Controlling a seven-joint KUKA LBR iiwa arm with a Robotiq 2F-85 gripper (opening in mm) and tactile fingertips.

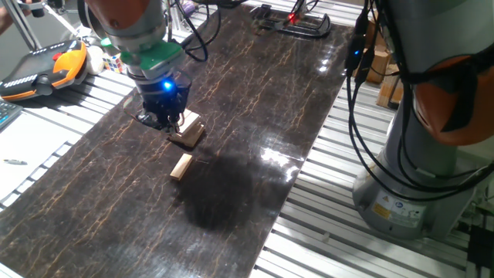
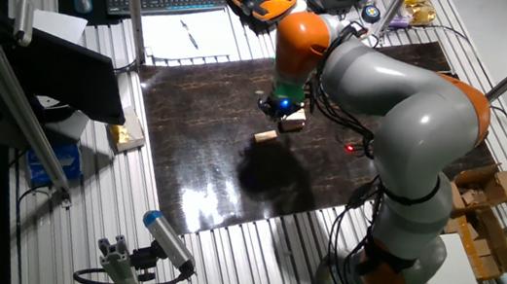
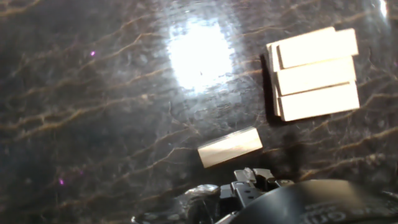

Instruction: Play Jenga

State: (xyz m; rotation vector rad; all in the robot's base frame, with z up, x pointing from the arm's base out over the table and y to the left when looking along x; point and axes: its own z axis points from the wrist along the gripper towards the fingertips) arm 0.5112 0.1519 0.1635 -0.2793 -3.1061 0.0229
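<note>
Hand view shows the Jenga stack (image 3: 314, 73) at upper right on the dark marbled table (image 3: 93, 124): three pale blocks side by side on top, with the edge of a crosswise layer showing beneath them at the left. One loose block (image 3: 230, 147) lies flat on the table, apart from the stack, toward the lower middle. Dark parts of the hand fill the bottom edge, and the fingers cannot be made out there. From one fixed view, the gripper (image 1: 166, 121) hangs well above the height of the stack (image 1: 187, 130), with a blue light glowing on the hand above it; it does not touch the blocks; whether the fingers are spread or closed, I cannot tell. The loose block (image 1: 181, 166) lies nearer the camera than the stack.
</note>
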